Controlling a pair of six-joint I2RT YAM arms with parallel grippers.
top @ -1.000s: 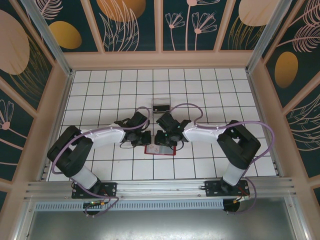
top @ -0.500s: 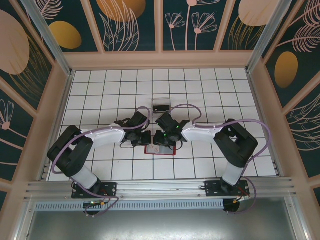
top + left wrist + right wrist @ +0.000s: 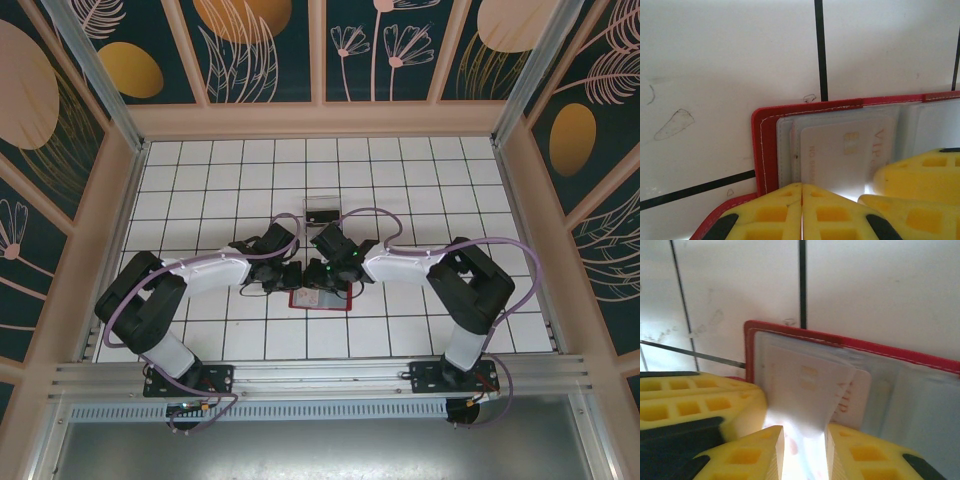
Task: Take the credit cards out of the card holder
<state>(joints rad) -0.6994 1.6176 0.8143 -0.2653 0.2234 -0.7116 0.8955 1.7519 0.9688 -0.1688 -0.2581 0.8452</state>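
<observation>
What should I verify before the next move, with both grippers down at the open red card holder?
1. Card holder lying open on the table: ok.
2. Left gripper shut, tips at the holder's near edge: ok.
3. Right gripper part open around a pale card: ok, the card sits between its fingers.
4. That card free of its pocket: not ok, its far end lies within the holder.
5. Second card lying in the holder: ok.
6. Grippers apart from each other: cannot tell, their fingers sit very close.
</observation>
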